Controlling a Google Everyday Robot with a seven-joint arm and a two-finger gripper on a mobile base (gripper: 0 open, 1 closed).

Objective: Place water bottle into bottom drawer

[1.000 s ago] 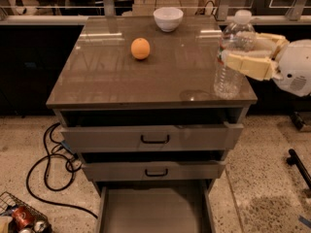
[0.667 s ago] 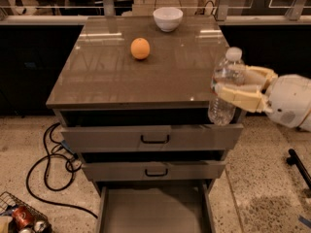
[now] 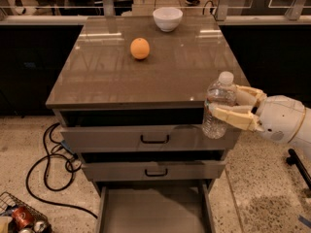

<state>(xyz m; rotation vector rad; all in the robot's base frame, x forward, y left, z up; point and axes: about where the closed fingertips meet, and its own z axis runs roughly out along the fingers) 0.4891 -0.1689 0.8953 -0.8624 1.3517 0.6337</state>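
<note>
Camera view: pincer [image 3: 219, 104] grips water bottle [image 3: 214, 125], seemingly clear of cabinet [image 3: 160, 79] front-right edge, bottom drawer [image 3: 153, 210] open below.

Hand [image 3: 219, 103] gripping water bottle [image 3: 214, 126] at cabinet [image 3: 160, 84] front-right corner; bottom drawer [image 3: 150, 212] below-left.

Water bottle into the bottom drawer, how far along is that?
Done: the lowest grey drawer is open and the gripper grips the clear ribbed plastic bottle. In hand: bottle upright at the front corner of the grey cabinet, top-drawer height. Left: lower it into the lowest drawer and release.
</note>
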